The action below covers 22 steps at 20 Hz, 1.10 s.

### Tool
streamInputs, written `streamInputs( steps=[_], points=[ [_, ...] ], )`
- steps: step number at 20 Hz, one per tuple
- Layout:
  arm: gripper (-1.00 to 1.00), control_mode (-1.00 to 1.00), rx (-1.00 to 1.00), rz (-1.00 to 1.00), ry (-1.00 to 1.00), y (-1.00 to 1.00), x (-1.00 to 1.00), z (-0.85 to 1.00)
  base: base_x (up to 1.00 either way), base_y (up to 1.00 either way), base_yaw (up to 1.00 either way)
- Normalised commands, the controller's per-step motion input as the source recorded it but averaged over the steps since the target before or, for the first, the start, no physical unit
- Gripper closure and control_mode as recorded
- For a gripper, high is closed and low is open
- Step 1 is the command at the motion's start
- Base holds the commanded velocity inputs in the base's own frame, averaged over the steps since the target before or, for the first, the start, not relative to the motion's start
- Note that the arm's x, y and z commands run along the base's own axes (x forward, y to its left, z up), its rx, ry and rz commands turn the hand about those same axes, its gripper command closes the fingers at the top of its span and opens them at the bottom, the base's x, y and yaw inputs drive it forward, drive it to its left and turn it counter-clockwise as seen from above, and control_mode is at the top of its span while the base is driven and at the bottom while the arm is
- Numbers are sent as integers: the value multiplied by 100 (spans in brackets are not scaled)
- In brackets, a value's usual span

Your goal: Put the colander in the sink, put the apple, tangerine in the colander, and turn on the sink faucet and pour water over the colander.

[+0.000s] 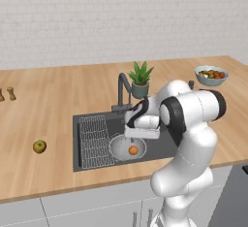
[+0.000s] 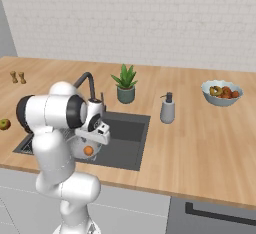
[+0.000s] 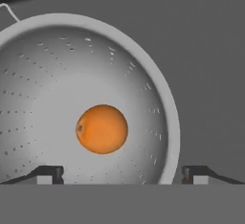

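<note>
The pale perforated colander (image 3: 43, 65) (image 1: 117, 146) sits in the dark grey sink (image 1: 92, 159) (image 2: 127, 143). An orange tangerine (image 3: 102, 128) (image 1: 133, 150) (image 2: 88, 150) lies loose in the colander's middle. My gripper (image 3: 123, 174) hangs open just above it, its two fingertips (image 3: 51, 173) wide apart and touching nothing. On the counter left of the sink rests the yellow-green apple (image 1: 39, 146) (image 2: 4, 124). Behind the sink rises the dark gooseneck sink faucet (image 1: 122, 91) (image 2: 88, 83); no water shows.
A wire rack (image 1: 94, 138) covers the sink's left part. A potted plant (image 1: 140, 79) (image 2: 125, 84) stands behind the sink, a grey soap dispenser (image 2: 167, 109) to its right. A blue-grey fruit bowl (image 1: 211, 75) (image 2: 222, 92) sits far right. Two small shakers (image 1: 7, 94) stand far left.
</note>
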Motion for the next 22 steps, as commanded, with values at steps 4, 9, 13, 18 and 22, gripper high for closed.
streamInputs(
  steps=[4,9,13,18,22],
  points=[
    [-100,-100,0,0,-9,0,-38,42,0,0,0],
    [-100,-100,0,0,-11,-9,-53,54,0,0,0],
    [-100,-100,0,0,-11,-8,-54,66,0,0,0],
    [-100,-100,0,0,-10,0,-65,77,0,0,0],
    [-100,-100,0,0,-15,17,-88,68,0,0,0]
  ],
)
